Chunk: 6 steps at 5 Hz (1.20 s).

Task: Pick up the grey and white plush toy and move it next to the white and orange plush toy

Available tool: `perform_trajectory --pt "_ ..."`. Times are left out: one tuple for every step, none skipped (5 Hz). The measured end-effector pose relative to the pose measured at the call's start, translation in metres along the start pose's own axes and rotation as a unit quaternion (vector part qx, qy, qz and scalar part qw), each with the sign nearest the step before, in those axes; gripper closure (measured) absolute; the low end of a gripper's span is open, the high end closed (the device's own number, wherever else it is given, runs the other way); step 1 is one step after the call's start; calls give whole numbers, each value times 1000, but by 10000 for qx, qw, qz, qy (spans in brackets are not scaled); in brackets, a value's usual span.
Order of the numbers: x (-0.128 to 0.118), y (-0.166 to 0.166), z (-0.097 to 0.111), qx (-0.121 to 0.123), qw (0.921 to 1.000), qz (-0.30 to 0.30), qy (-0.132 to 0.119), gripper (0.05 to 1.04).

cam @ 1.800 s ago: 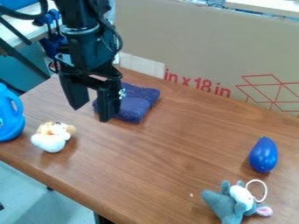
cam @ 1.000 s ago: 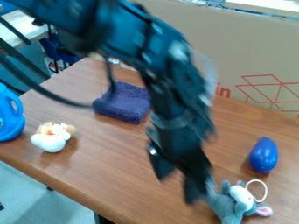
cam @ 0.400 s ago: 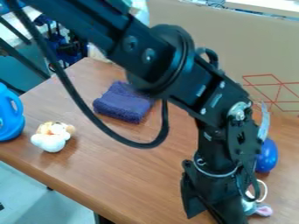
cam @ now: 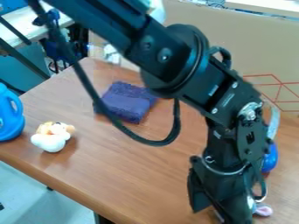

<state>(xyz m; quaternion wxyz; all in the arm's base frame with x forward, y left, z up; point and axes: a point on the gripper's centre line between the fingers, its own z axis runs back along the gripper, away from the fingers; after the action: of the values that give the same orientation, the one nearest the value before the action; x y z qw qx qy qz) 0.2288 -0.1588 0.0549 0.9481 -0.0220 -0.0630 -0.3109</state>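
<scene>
Hanging at lower right, gripper (cam: 216, 214) partly hides plush toy (cam: 264, 210) beside it; whether open or closed, cannot tell. Risk: a sideways swing could knock blue toy (cam: 269, 159), right edge, and roll it.

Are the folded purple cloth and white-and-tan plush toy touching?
Apart. The camera view shows bare brown wooden tabletop between the cloth and toy.

Can barely see the plush toy (cam: 264, 210) behind the hand (cam: 217, 216), cropped at the bottom edge too. Only getting part of the blue toy (cam: 270, 158) behind the arm (cam: 225, 94), plus a blue jug (cam: 8, 116) chopped off left.
</scene>
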Motion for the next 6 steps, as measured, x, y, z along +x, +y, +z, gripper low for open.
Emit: perform_trajectory --pt "7 -1 -5 10 10000 15 62 81" --pt "13 1 -15 13 9999 8 162 81" --pt "25 7 -21 50 9997 45 239 81" --pt "27 11 -32 56 9993 101 362 120" --pt "32 13 -34 44 9995 78 301 401" --pt "32 12 -33 23 9996 166 215 651"
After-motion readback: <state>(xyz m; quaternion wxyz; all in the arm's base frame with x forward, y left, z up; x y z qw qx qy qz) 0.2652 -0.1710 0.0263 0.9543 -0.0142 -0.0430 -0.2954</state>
